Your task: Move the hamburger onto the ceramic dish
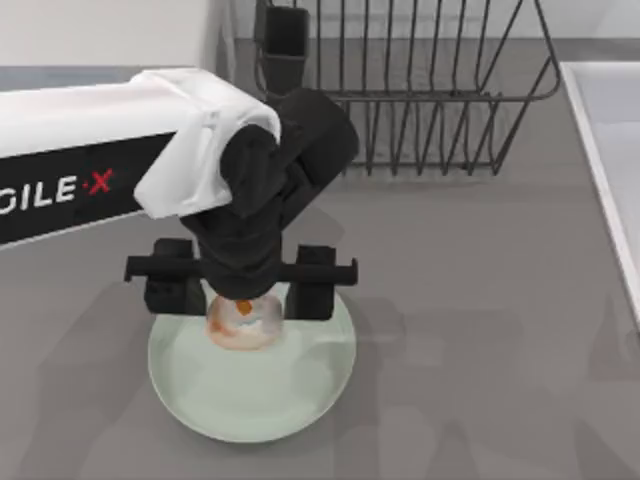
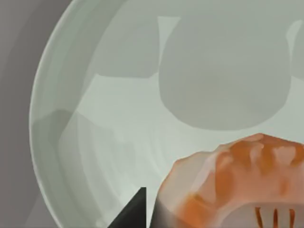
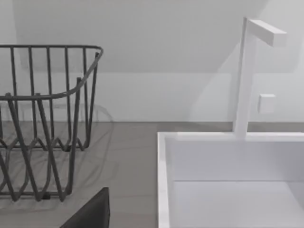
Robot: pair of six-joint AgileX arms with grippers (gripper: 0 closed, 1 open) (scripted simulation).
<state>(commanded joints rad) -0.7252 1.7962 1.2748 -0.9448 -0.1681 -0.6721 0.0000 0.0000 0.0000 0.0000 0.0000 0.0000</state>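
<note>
Left arm reaches in from the left of the table; left gripper (image 1: 242, 300) hangs over the far part of the large round pale mint-green ceramic dish (image 1: 300, 390), wrist pointing straight down. The small round pale tan hamburger (image 1: 240, 325) with orange-red patches sits directly beneath that gripper, between its dark fingers (image 1: 312, 290), inside the dish's raised rim toward its far edge. In the left wrist view the hamburger (image 2: 237, 180) lies right at the hand with a dark fingertip (image 2: 133, 213) just beside its flank; the glossy dish floor (image 2: 118, 142) spreads beyond it, with a soft shadow cast ahead of the bun. Fingers look set apart with the bun between them; whether they pinch it or have let go, cannot tell. Whether the bun rests on the glaze or hangs just above it is also unclear. Judgement: the burger is already over its target, so the coming move is vertical only, straight down, no sideways travel. Right gripper (image 3: 88, 213) is parked well off to the right, looking at the dark wire dish rack (image 3: 42, 118) and the white sink basin (image 3: 228, 180).
</note>
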